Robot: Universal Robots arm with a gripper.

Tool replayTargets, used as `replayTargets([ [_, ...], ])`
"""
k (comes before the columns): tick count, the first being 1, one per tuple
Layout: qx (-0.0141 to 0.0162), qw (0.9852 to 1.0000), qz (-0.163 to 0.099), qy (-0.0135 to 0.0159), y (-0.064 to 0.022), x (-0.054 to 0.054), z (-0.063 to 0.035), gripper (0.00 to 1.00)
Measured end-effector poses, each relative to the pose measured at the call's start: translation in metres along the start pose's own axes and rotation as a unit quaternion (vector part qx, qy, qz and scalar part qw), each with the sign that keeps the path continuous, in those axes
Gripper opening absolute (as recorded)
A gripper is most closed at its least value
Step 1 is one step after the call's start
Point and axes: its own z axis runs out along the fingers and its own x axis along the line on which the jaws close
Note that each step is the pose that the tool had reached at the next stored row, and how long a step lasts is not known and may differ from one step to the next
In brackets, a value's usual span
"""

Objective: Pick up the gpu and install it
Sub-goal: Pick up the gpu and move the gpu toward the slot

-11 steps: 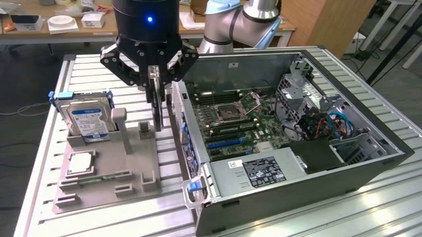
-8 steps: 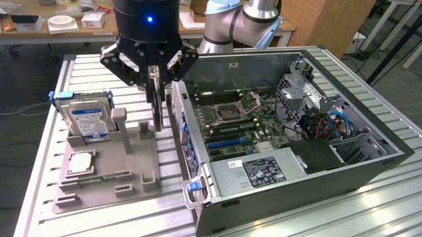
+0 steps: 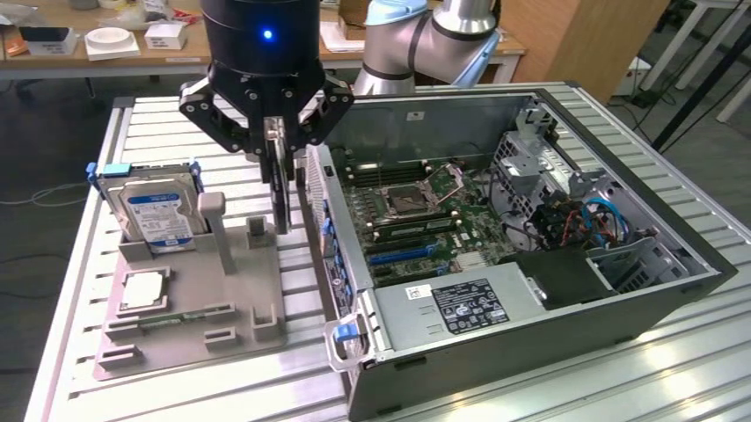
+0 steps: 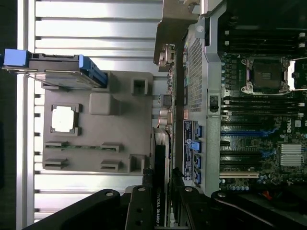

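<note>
We record bright, diffuse light from above. Glare washes out the ribbed tabletop (image 4: pixel 96 21) in the wrist view, where the tool (image 4: pixel 161 196) shows as a dark silhouette. Inside the case (image 3: pixel 411 119) it is dimmer, with soft shadows.

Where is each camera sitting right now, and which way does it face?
Exterior view: off the arm, high, looking down at the table, parts fixture and open computer case; the arm and gripper show, shut on the gpu.
Wrist view: on the wrist, looking down along the gripper; its fingers show.
Shared: gpu, parts fixture, computer case, hard drive.
</note>
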Motion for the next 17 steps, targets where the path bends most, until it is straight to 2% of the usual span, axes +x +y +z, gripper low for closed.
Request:
replayTargets([
  [9, 0.0, 1.0, 0.0, 0.0, 0.0001, -0.011, 0.0006, 0.26],
  [17, 0.0, 1.0, -0.002, 0.0001, 0.0002, -0.041, 0.0015, 0.26],
])
